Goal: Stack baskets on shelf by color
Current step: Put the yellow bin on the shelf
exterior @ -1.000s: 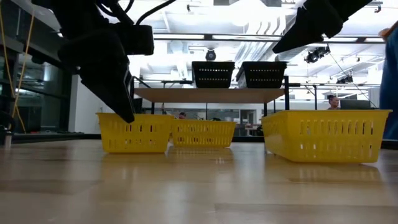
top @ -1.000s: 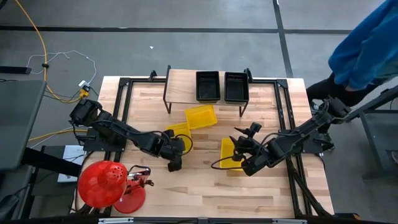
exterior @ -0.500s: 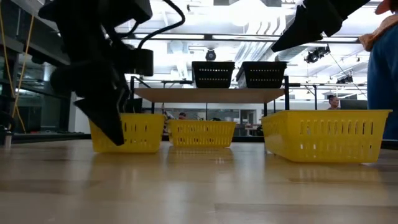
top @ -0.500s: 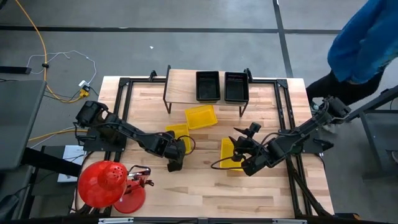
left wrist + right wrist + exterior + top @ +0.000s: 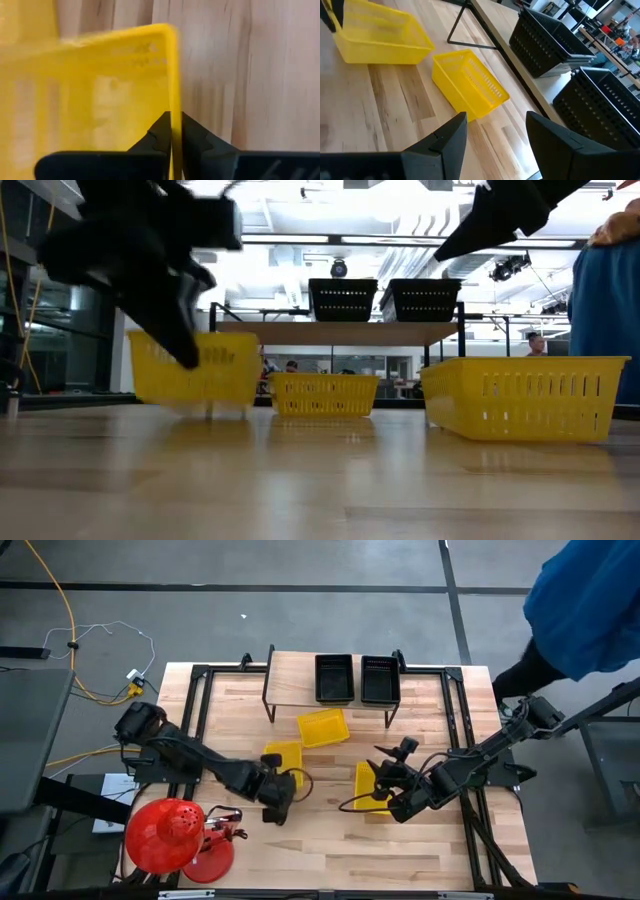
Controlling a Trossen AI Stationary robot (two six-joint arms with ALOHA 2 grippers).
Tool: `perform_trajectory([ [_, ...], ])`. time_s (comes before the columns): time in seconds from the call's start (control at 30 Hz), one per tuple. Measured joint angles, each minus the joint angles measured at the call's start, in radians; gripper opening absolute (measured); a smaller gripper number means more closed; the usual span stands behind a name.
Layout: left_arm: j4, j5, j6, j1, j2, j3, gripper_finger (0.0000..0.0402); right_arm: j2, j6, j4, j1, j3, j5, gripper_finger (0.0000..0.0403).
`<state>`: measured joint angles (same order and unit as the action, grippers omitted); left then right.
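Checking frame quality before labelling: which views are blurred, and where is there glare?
Low view: the left pincer and its yellow basket are motion-smeared; bright ceiling lights wash out the background. Left wrist view: the basket wall is soft, too close. High and right wrist views look sharp.

Left pincer (image 5: pixel 174 131) pinched on yellow basket (image 5: pixel 95 95) wall.

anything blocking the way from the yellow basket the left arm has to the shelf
Partly. The left gripper is shut on the yellow basket's wall. The second yellow basket lies on the table between it and the shelf, whose left end looks bare; black baskets fill the rest.
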<state>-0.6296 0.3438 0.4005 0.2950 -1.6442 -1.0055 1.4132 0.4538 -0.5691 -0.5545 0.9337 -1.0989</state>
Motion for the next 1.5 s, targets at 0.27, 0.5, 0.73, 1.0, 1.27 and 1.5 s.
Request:
perform_trajectory([
  [0.27, -0.221, 0.164, -0.064, 0.176, 0.009, -0.195, 0.0001, 0.000, -0.036, 0.023, 0.000, 0.000, 0.002, 0.0192],
  [0.5, -0.408, 0.271, -0.256, 0.184, 0.010, -0.329, 0.0000, 0.000, -0.066, 0.056, 0.000, 0.000, 0.003, 0.0192],
  [0.73, -0.497, 0.267, -0.360, -0.009, 0.010, -0.372, 0.0000, 0.000, -0.097, 0.088, 0.000, 0.000, 0.010, 0.0192],
  [1.0, -0.497, 0.274, -0.423, -0.170, 0.010, -0.372, 0.0000, 0.000, -0.107, 0.088, 0.000, 0.000, 0.010, 0.0192],
  [1.27, -0.450, 0.255, -0.523, -0.295, 0.046, -0.374, 0.0000, 0.000, -0.115, 0.095, 0.000, 0.000, 0.011, 0.0192],
  [1.5, -0.380, 0.172, -0.638, -0.441, 0.063, -0.373, 0.0000, 0.000, -0.122, 0.105, 0.000, 0.000, 0.017, 0.0192],
])
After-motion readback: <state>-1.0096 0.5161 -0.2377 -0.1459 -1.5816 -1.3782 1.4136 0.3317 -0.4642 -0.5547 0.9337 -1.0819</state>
